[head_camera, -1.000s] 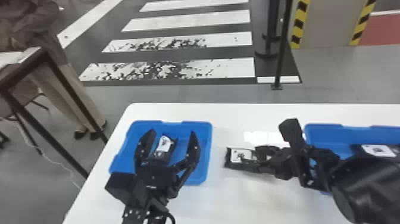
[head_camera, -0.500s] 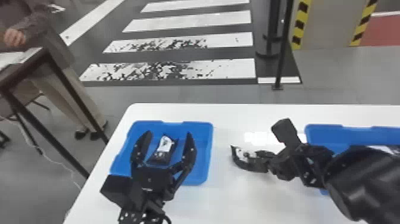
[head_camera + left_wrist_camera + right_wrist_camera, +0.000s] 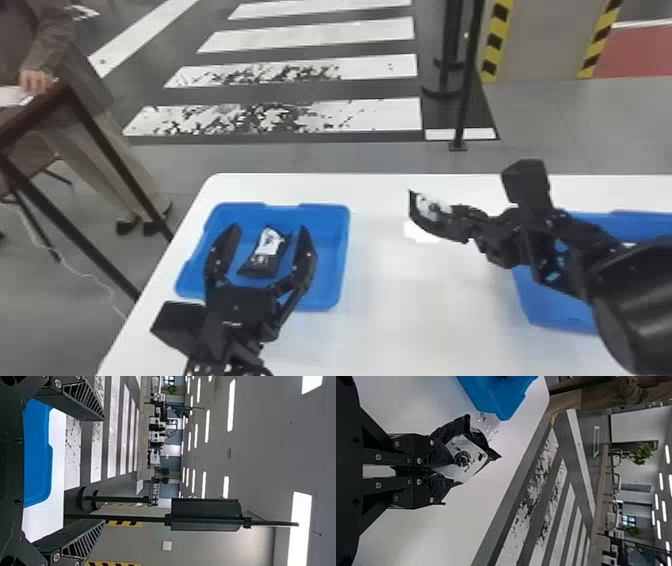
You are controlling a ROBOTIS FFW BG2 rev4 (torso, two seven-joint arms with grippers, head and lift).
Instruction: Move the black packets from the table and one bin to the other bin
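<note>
Left gripper (image 3: 265, 232): fingers wide apart, above left blue bin (image 3: 345, 250) | Right gripper (image 3: 447, 220): clamped on black packet (image 3: 422, 212) — crinkly, white-labelled — over smooth white table (image 3: 400, 320) between bins | Second packet (image 3: 259, 267): inside left bin

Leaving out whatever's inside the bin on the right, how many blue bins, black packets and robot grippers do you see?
Blue bins: 2 (left bin, right bin)
Robot grippers: 2 (left gripper, right gripper)
Black packets: 2 (one packet in the left bin, another packet in the right gripper)
Total: 6
</note>
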